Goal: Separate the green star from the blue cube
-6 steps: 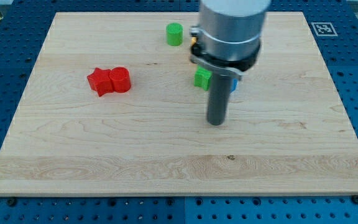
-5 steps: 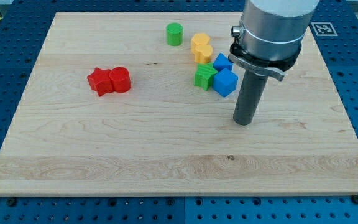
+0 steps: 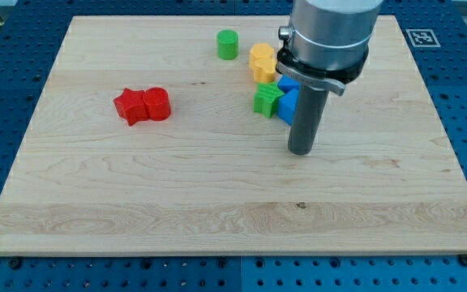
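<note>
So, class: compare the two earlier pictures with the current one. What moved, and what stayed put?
Only my tip moved: first toward the view's right, then back left, now just below the blue cube. The green star still touches that cube; no block shifted.

No readable words or numbers are being shown; only a black-and-white square marker (image 3: 422,36) is being displayed at the counter's (image 3: 217,211) top-right corner.

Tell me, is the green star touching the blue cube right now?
Touching. In the camera view the green star sits flush against the blue cube, with no board visible between them. My tip is below both, toward the view's bottom.
</note>
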Robot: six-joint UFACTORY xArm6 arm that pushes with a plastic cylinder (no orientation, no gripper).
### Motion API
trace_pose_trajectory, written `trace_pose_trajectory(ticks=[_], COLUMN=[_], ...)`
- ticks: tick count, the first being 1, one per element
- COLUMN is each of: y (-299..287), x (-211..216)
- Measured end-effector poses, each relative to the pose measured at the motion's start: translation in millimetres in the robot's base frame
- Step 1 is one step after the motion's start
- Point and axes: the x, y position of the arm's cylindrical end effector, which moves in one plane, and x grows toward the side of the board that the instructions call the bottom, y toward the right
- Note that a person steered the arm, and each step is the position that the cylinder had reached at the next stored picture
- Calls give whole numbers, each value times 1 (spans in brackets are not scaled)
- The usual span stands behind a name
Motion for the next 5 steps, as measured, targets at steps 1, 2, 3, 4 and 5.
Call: trace_pose_trajectory(ticks=[1,2,3,4,5], y=[-2,-2,-2,-2,-2], x=[-10,-11,-11,-20,-48])
